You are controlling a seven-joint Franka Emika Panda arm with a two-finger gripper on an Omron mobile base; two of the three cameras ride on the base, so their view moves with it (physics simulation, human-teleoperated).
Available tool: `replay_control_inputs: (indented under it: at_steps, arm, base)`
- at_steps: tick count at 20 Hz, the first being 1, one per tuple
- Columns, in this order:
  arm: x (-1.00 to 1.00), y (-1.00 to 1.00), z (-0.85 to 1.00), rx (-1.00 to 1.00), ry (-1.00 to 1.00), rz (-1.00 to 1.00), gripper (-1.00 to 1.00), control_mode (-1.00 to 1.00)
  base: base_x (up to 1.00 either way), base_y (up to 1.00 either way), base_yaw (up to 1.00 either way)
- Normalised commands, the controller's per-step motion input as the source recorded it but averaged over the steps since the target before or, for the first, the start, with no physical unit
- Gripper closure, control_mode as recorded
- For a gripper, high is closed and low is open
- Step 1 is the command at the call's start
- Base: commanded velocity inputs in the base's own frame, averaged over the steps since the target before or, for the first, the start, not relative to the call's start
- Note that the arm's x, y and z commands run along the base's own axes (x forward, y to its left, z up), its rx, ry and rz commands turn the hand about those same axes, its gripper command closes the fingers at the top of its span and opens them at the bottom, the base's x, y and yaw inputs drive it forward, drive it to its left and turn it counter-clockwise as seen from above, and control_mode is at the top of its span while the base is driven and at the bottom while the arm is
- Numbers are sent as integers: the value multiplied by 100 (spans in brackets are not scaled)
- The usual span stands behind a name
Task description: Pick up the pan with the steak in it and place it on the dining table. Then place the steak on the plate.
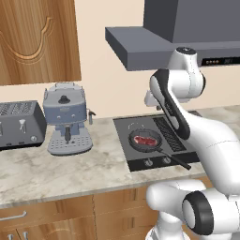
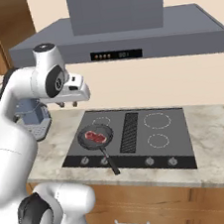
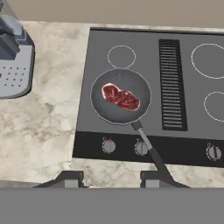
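Observation:
The dark round pan (image 3: 127,78) rests on the front left burner of the black cooktop (image 3: 175,140), its long handle (image 3: 151,151) pointing toward the counter's front edge. The red steak (image 3: 120,97) lies flat in the middle of it. From the base views, pan (image 1: 146,146) (image 2: 95,143) and steak (image 1: 144,139) (image 2: 93,135) sit just below the hand. My gripper (image 3: 111,179) (image 2: 68,104) hangs well above the pan, pointing down, fingers apart with nothing between them. The dining table and the plate are out of view.
A grey coffee machine (image 1: 65,119) and a toaster (image 1: 18,123) stand on the marbled wall counter (image 1: 70,173) left of the cooktop. A grey range hood (image 2: 123,32) overhangs the stove. Control knobs (image 3: 141,148) line the cooktop's front edge.

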Motion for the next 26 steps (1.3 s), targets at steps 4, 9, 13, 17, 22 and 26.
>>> replay_control_inputs:
  at_steps: [4, 9, 13, 17, 22, 26]
  arm:
    - [-18, -2, -4, 0, -2, 0, -100, -100]
    - [-35, -17, -27, 0, -2, 0, -100, -100]
    - [-31, -34, -40, 0, 0, 1, -100, -100]
    - [-3, -36, -50, 0, 1, 5, -100, -100]
    - [8, -30, -55, 0, 0, 6, -100, -100]
    - [24, -26, -57, 0, 0, 7, -100, -100]
  base:
    - [0, 0, 0]
    - [0, 0, 0]
    - [0, 0, 0]
    - [0, 0, 0]
    - [0, 0, 0]
    - [0, 0, 0]
